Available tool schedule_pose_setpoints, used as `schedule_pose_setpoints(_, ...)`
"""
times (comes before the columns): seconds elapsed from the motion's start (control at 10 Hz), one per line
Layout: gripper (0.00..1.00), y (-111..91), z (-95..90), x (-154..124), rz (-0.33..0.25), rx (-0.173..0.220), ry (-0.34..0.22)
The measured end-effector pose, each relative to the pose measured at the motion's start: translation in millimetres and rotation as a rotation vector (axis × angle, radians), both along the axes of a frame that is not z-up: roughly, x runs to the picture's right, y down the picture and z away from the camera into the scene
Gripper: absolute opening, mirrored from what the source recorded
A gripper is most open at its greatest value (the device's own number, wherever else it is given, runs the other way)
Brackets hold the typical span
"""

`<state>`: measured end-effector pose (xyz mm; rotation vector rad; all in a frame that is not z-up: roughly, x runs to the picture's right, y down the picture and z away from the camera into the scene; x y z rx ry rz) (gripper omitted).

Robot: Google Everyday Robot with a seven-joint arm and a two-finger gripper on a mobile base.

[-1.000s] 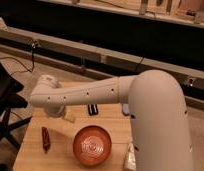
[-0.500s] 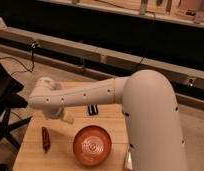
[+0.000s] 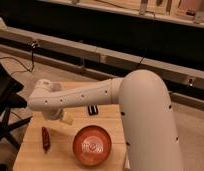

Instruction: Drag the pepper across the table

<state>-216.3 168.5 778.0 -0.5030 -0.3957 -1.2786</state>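
The pepper (image 3: 45,138) is a small dark red chili shape lying on the left part of the light wooden table (image 3: 60,157). My white arm reaches from the right across the table to the left. My gripper (image 3: 64,118) hangs below the wrist, just above and to the right of the pepper, apart from it. The gripper is visible below the forearm.
A round orange-red plate (image 3: 92,146) sits on the table right of the pepper. A small dark object (image 3: 92,110) lies behind the plate, under the arm. A black chair (image 3: 5,107) stands left of the table. A long bench runs behind.
The arm's big upper segment has shifted a little leftward and farther from the camera. The wrist stays over the table's left part. The pepper and plate have not moved.
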Motion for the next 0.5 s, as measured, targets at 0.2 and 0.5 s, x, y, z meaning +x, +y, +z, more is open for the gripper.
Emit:
schedule_pose_setpoints(0.2, 0.8, 5.5, -2.0, -9.9, -0.026, -0.004, -0.026)
schedule_pose_setpoints(0.5, 0.8, 24.9, -9.1, -53.6, -0.103, -0.028, -0.149)
